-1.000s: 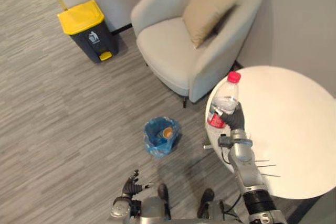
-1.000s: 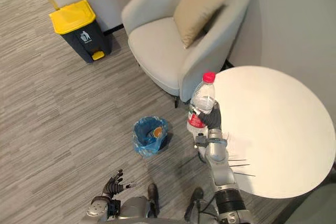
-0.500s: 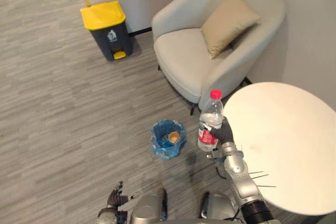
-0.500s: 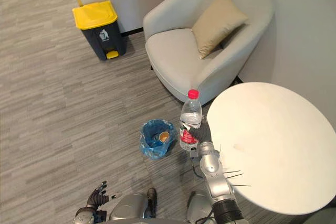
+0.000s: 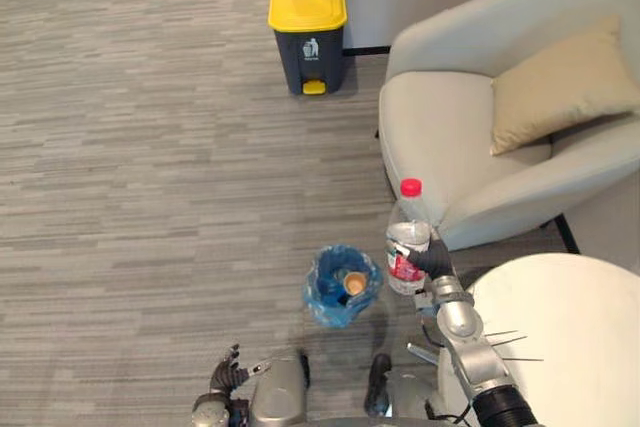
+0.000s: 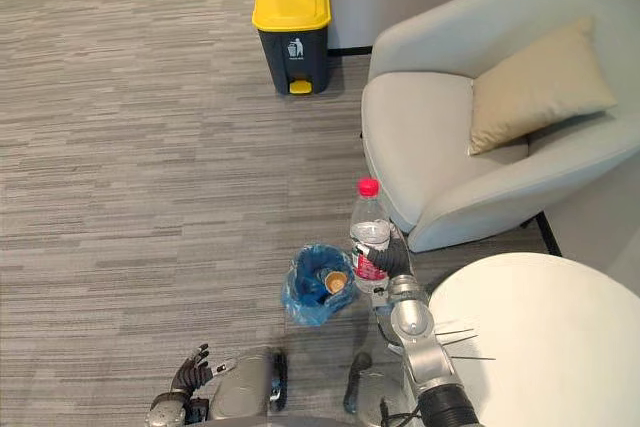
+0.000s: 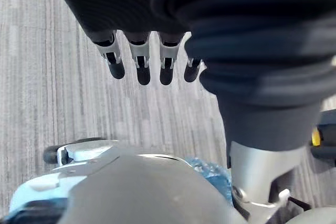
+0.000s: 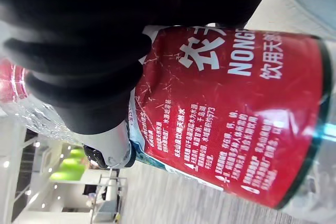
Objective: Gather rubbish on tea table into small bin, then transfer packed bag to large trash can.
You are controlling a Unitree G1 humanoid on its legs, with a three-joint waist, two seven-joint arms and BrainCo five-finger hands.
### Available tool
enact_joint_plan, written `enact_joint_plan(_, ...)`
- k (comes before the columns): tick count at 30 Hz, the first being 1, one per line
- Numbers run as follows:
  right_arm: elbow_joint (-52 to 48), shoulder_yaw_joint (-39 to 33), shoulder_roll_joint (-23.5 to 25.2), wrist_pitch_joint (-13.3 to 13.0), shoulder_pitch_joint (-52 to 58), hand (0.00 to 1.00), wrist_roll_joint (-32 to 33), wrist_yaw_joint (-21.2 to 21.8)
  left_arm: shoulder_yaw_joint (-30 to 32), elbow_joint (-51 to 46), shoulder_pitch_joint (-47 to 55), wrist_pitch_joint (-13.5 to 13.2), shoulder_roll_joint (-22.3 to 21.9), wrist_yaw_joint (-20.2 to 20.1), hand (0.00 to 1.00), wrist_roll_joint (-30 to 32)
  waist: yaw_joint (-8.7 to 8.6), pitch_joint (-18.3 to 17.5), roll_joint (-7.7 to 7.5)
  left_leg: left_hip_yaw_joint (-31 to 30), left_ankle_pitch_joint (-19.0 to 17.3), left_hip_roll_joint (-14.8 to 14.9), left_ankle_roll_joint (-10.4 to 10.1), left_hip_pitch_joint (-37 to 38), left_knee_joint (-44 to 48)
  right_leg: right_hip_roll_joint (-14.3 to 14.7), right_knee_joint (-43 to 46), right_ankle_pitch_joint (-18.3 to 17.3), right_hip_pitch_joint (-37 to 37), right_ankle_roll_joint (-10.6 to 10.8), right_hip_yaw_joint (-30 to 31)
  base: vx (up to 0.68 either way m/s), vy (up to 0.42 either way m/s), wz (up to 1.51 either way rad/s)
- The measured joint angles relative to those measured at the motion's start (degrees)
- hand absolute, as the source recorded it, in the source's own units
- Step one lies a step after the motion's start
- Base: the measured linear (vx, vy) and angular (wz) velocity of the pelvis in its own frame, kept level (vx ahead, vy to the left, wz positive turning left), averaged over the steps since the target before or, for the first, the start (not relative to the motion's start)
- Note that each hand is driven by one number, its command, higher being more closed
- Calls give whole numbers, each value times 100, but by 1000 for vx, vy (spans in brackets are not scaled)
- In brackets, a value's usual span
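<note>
Right wrist view has my right hand (image 8: 79,56) wrapped tight on the water bottle (image 8: 236,114): the dark cover and fingers curl round its red label, and the clear plastic shows on either side of the grip. From the head camera I see the bottle (image 5: 408,243) held upright, pink cap on top, with the right hand (image 5: 433,261) clasping it low down on the side toward the tea table (image 5: 570,347). It hangs over the floor, off the table's rim, just beside the small bin (image 5: 325,299) on that bin's right. It is not over the bin's mouth.

The small bin is lined with a blue bag, and a brown paper cup (image 5: 354,283) lies inside it. Behind the bottle stands the pale armchair (image 5: 440,137) with a tan cushion (image 5: 560,82) on its seat. The large trash can (image 5: 308,35), dark with a yellow lid, stands by the far wall, well apart from the small bin, with open floor between them.

My left hand (image 5: 226,378) hangs low by my side, fingers (image 7: 138,64) loose, nearly straight and holding nothing.
</note>
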Motion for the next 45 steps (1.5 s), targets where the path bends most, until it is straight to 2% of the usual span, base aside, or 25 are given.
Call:
enact_joint_plan(1,224,242,17,7,-285,100,-177,1,1,-8,-132,0,63,24,0,-1,30,208,-88,19,18,-63,27,-31,-14,-81,158,-5,-111,8,12,-16,134,9)
enact_joint_plan(2,304,344,17,12,-417,100,-234,-2,2,-3,-197,3,76,28,0,-3,67,301,-102,29,18,-85,27,-48,16,-113,249,-7,-171,9,26,-54,102,0)
enact_joint_plan(5,728,755,63,62,-1040,100,-432,-7,-1,-18,-426,-4,32,127,0,-14,277,573,-23,94,10,-128,39,-361,343,-254,759,-43,-607,46,183,-144,79,-8)
enact_joint_plan(7,1222,936,206,112,-1730,100,-577,-56,9,-1,-589,-23,-11,228,0,-180,305,653,72,102,-194,-116,252,-1061,926,-361,1334,-294,-1283,103,253,-208,47,2)
enact_joint_plan(11,1788,916,172,242,-2464,100,-588,-242,21,71,-961,-114,-62,370,0,-450,331,838,226,-77,-492,-102,339,-2104,1905,-546,2342,-621,-2213,115,263,-284,30,18)
enact_joint_plan(14,1928,758,89,261,-2837,100,-586,-441,148,106,-1299,-130,-87,491,0,-559,437,855,259,-131,-548,-66,423,-3083,2505,-639,2955,-687,-3171,135,324,-263,64,7)
enact_joint_plan(17,1742,424,-32,372,-3221,100,-551,-728,696,-101,-1806,-132,-326,636,0,-787,455,1033,260,-66,-559,-15,439,-4120,2886,-759,3485,-706,-4180,166,332,-254,29,22)
enact_joint_plan(18,1439,281,-114,406,-3372,100,-531,-844,894,-276,-1999,-165,-286,656,0,-895,445,1170,223,2,-658,26,382,-4632,3337,-872,3627,-713,-4674,155,381,-297,21,25)
enact_joint_plan(19,1235,262,-161,433,-3411,100,-503,-907,996,-392,-2061,-185,-305,697,0,-935,488,1197,227,-77,-828,99,463,-4968,4083,-904,3804,-714,-4966,153,395,-293,51,-15)
enact_joint_plan(20,858,248,-329,453,-3492,100,-493,-1010,1098,-535,-2087,-223,-405,793,0,-1020,577,1257,311,-305,-1532,170,575,-5113,4485,-933,4257,-711,-5480,173,401,-228,82,-17)
enact_joint_plan(21,665,233,-417,456,-3663,100,-470,-1082,1096,-643,-2260,-229,-417,824,0,-1058,544,1407,288,-306,-1535,74,580,-5494,4730,-1038,4522,-716,-5858,222,493,-226,82,5)
enact_joint_plan(22,601,240,-626,464,-4013,100,-344,-1178,1077,-920,-2446,-248,-497,825,0,-1081,465,1427,287,-305,-1523,57,561,-6189,4927,-1078,4744,-711,-6508,217,586,-129,47,34)
enact_joint_plan(24,602,196,-769,518,-4198,100,-302,-1253,967,-1089,-2486,-257,-389,781,0,-1125,487,1448,281,-244,-1495,37,520,-6593,5034,-1115,4923,-711,-6915,218,664,-113,21,41)
enact_joint_plan(25,602,201,-875,568,-4256,100,-215,-1318,967,-1177,-2469,-271,-401,792,0,-1133,505,1448,280,-152,-1410,37,468,-6743,5083,-1176,5073,-711,-7096,219,762,-99,0,50)
enact_joint_plan(28,602,252,-987,577,-4483,100,-159,-1439,941,-1293,-2413,-302,-418,831,0,-1181,552,1446,274,-54,-1308,38,568,-6778,5080,-1223,5169,-726,-7177,248,867,-54,-12,26)
enact_joint_plan(32,628,233,-1224,552,-4928,100,-162,-1641,890,-1402,-2404,-391,-394,841,0,-1180,566,1440,259,-41,-1297,37,557,-6931,4987,-1231,5092,-725,-7349,256,861,-62,0,-2)
enact_joint_plan(33,638,218,-1277,553,-4967,0,-162,-1658,890,-1403,-2405,-390,-391,841,0,-1179,565,1440,258,-38,-1275,37,558,-6953,4950,-1231,5062,-720,-7370,262,846,-45,-19,3)
enact_joint_plan(38,1037,164,-1387,555,-5024,0,-135,-1726,746,-1357,-2401,-386,-275,839,0,-1171,482,1448,207,-42,-1099,43,727,-6963,4784,-1227,4979,-683,-7378,265,773,-13,-35,5)
enact_joint_plan(45,1015,130,-1371,545,-4795,0,-163,-1727,683,-1351,-2353,-382,-89,833,0,-1163,306,1438,107,-20,-1119,176,690,-6786,4713,-1084,4887,-690,-7251,266,791,-53,-37,-7)
